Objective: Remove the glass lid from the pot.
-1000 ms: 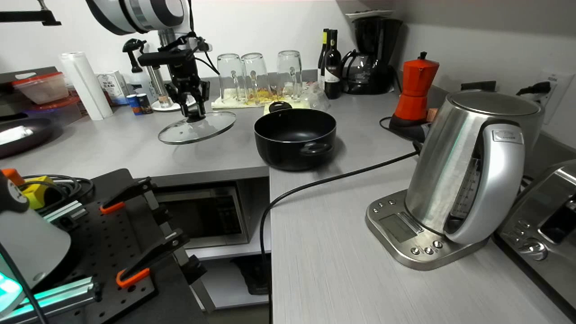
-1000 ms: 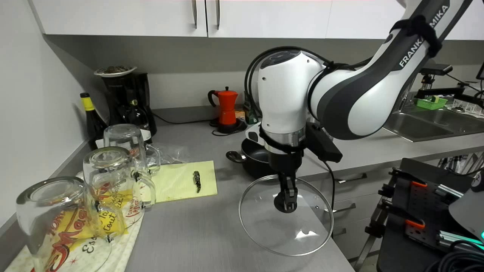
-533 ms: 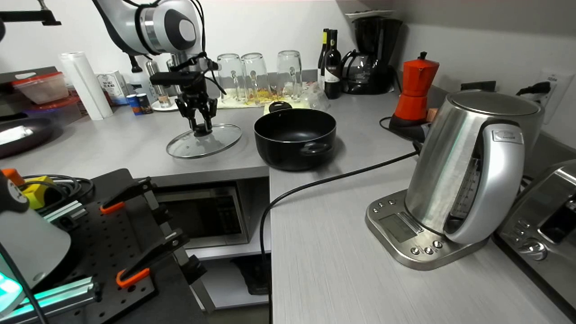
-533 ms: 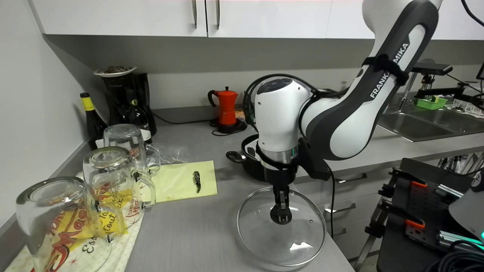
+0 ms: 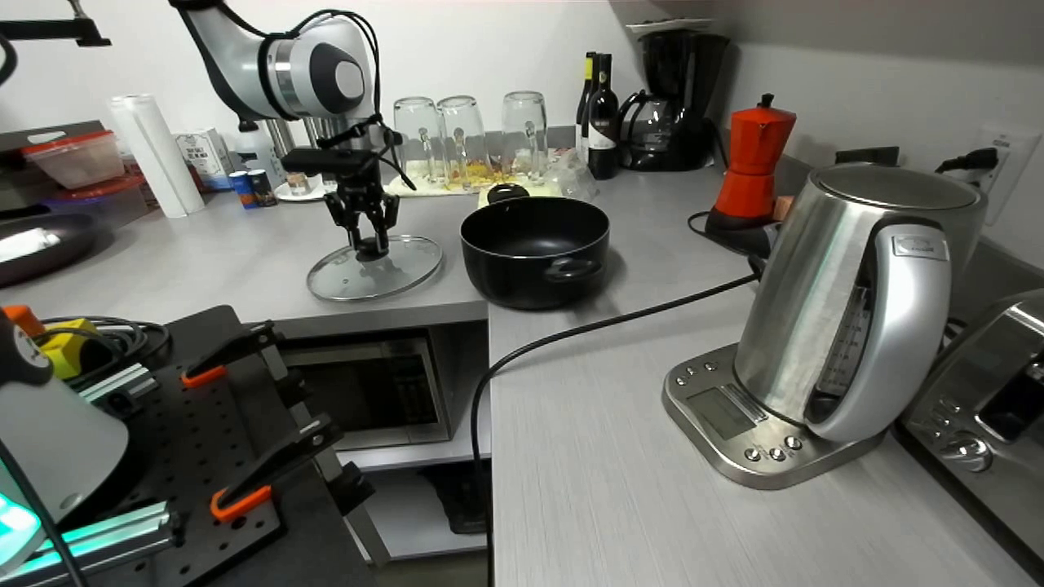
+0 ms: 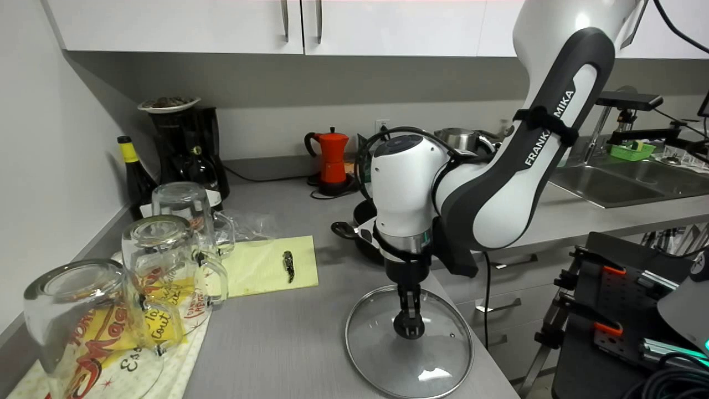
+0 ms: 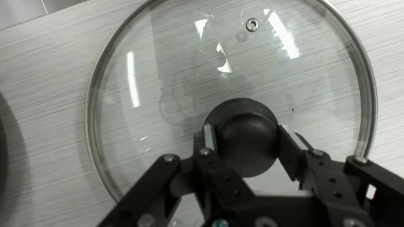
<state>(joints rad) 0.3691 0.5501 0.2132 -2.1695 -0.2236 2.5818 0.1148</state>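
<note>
The glass lid (image 5: 338, 279) is a clear round disc with a metal rim and a black centre knob. It lies level at or just above the counter, beside the pot; I cannot tell if it touches. It also shows in an exterior view (image 6: 379, 354) and in the wrist view (image 7: 189, 63). My gripper (image 5: 372, 243) is shut on the lid's knob, with a finger on each side of it in the wrist view (image 7: 244, 135). The black pot (image 5: 510, 273) stands uncovered on the counter. In an exterior view the pot (image 6: 365, 252) is partly hidden behind the arm.
Upside-down glass mugs (image 6: 160, 266) stand on a cloth near the wall, with a yellow cloth (image 6: 249, 271) alongside. The counter's front edge (image 5: 408, 314) runs close to the lid. A steel kettle (image 5: 783, 310) and a red moka pot (image 5: 754, 155) stand farther off.
My gripper has come down with the lid held by its knob. The lid has sunk toward the counter beside the pot. The pot has not moved.
</note>
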